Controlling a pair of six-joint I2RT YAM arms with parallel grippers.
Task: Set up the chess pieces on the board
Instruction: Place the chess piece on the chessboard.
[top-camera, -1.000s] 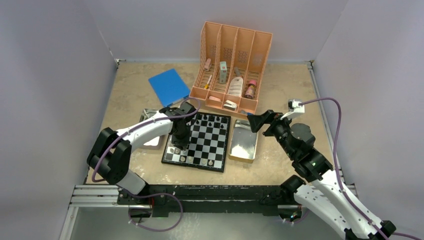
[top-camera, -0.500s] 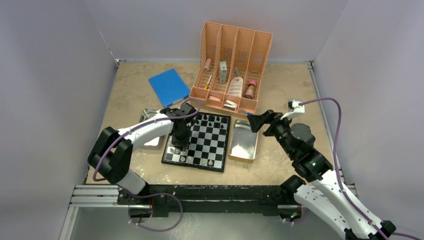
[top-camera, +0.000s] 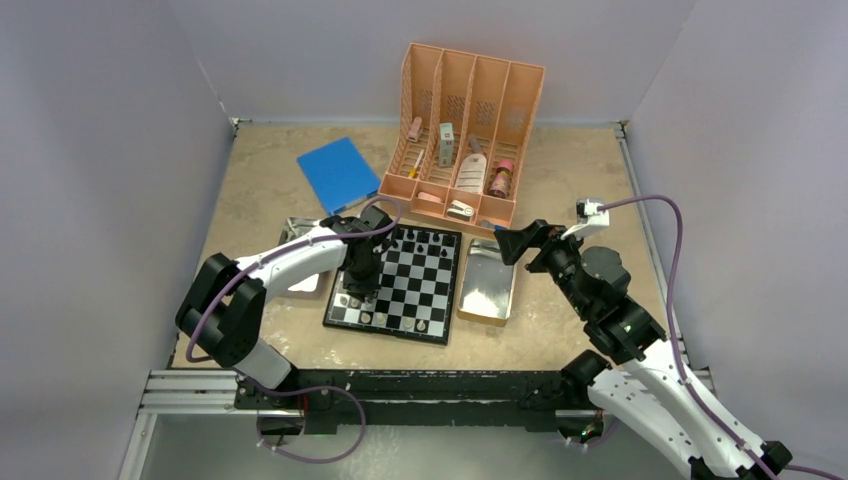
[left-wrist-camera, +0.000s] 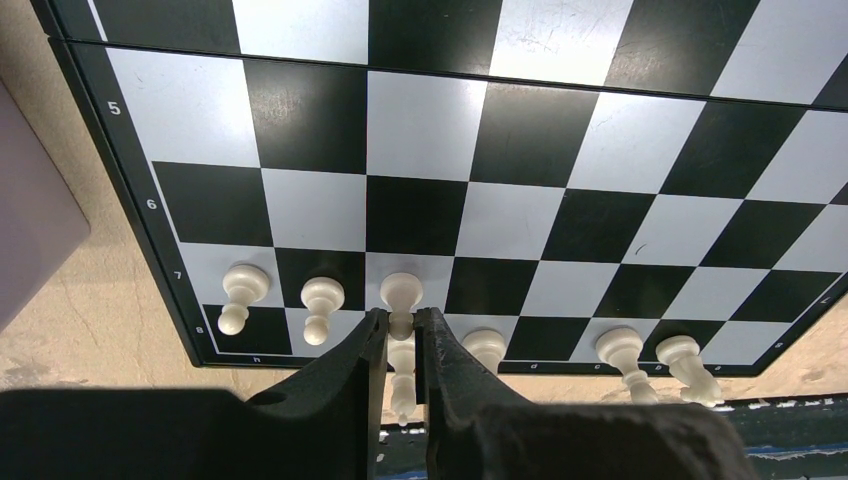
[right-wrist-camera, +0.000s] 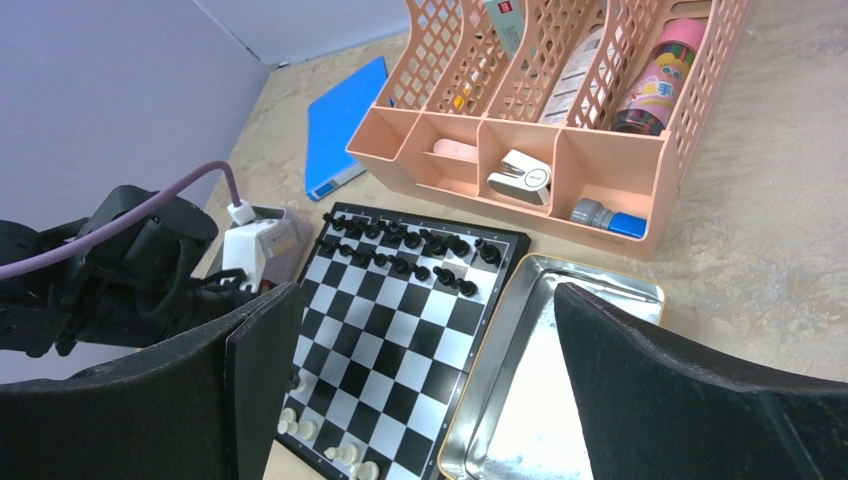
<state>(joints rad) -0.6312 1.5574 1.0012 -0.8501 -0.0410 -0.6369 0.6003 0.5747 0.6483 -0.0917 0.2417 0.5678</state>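
Observation:
The board (top-camera: 405, 290) lies mid-table, with black chess pieces (top-camera: 425, 242) along its far rows and white chess pieces (top-camera: 385, 320) along its near edge. My left gripper (top-camera: 362, 288) hangs over the board's near-left corner. In the left wrist view, my left gripper (left-wrist-camera: 401, 320) is shut on a white pawn (left-wrist-camera: 402, 292) standing on a white square. Two more pawns (left-wrist-camera: 320, 300) stand to its left. Another white piece shows through the narrow gap behind. My right gripper (top-camera: 510, 245) hovers wide open over a metal tray (top-camera: 488, 283), holding nothing.
A peach organizer (top-camera: 465, 130) with bottles stands behind the board. A blue book (top-camera: 338, 172) lies at the far left. A grey-mauve plastic bin (top-camera: 298, 252) sits partly under my left arm. Purple walls close in on both sides.

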